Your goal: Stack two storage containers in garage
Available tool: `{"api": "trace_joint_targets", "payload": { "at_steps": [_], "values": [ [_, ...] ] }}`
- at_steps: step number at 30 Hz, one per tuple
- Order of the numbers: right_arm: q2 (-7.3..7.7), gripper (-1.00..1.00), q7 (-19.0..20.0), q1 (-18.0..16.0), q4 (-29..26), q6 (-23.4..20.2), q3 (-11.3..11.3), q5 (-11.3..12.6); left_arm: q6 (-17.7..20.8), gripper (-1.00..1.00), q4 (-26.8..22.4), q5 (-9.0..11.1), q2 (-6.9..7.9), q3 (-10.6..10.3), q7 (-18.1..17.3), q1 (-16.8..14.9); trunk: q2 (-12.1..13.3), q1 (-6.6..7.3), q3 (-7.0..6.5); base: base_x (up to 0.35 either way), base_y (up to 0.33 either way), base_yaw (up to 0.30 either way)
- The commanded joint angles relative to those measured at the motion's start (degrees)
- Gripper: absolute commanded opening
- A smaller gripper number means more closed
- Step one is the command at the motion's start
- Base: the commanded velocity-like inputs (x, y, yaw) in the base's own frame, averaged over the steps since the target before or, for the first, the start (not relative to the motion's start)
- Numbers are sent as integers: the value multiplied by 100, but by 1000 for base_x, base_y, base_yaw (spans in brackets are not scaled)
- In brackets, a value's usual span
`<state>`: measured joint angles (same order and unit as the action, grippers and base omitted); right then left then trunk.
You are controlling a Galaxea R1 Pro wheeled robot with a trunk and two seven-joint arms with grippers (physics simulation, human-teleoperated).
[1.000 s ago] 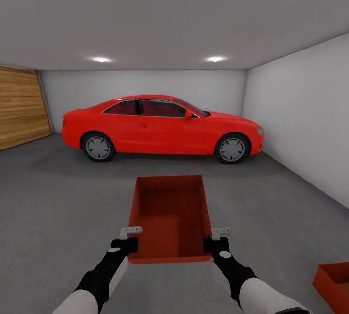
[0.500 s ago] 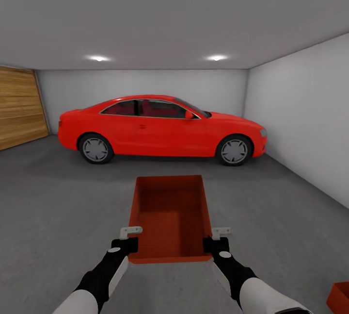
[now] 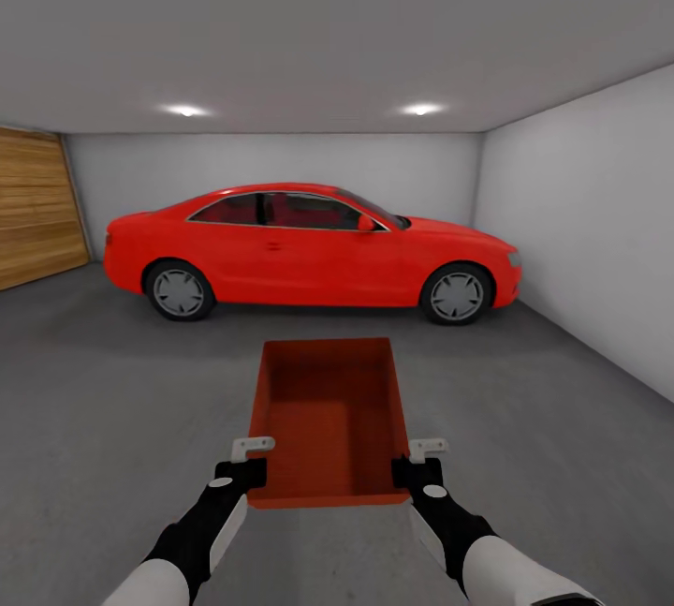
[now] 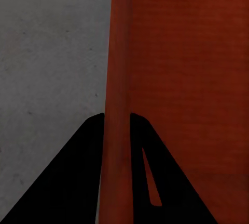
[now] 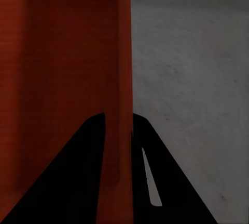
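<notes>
I am in the garage, holding one orange-red storage container [image 3: 328,409] level in front of me above the dark grey floor [image 3: 112,400]. My left gripper [image 3: 245,467] is shut on its left wall near the near corner. My right gripper [image 3: 417,467] is shut on the right wall opposite. In the left wrist view, black fingers [image 4: 78,182] straddle the container's rim [image 4: 119,52], with the left gripper [image 4: 118,125] clamped on it. In the right wrist view the right gripper [image 5: 118,125] pinches the other wall [image 5: 122,52] the same way. The container looks empty.
A shiny red car [image 3: 309,250] stands crosswise ahead, beyond a stretch of concrete. A wooden garage door [image 3: 33,213] is at the far left and a white wall [image 3: 590,241] runs along the right.
The whole view has rolled forward: the car looks slightly larger. A second orange-red container on the floor at lower right has slipped out of the picture. My grip on the held container is unchanged.
</notes>
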<state>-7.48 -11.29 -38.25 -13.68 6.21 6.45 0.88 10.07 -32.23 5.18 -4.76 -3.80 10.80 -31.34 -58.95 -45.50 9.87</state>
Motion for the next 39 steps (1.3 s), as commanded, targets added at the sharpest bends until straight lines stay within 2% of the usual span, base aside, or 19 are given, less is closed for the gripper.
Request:
{"api": "trace_joint_targets", "payload": {
  "at_steps": [1,8,39],
  "values": [
    [10,-100,-506,-7,14,24,-364,47,-192,-100,-29,-79,10,29,150,-3,-6,-4,8,322,0,0],
    [1,-100,-516,-7,14,24,-364,53,-196,-100,-29,-79,10,29,150,-3,-6,-4,8,322,0,-103],
    [1,-100,-506,-7,14,21,-364,53,-199,-100,-32,-87,5,29,150,-3,-6,-4,8,322,0,-245]
  ]
}}
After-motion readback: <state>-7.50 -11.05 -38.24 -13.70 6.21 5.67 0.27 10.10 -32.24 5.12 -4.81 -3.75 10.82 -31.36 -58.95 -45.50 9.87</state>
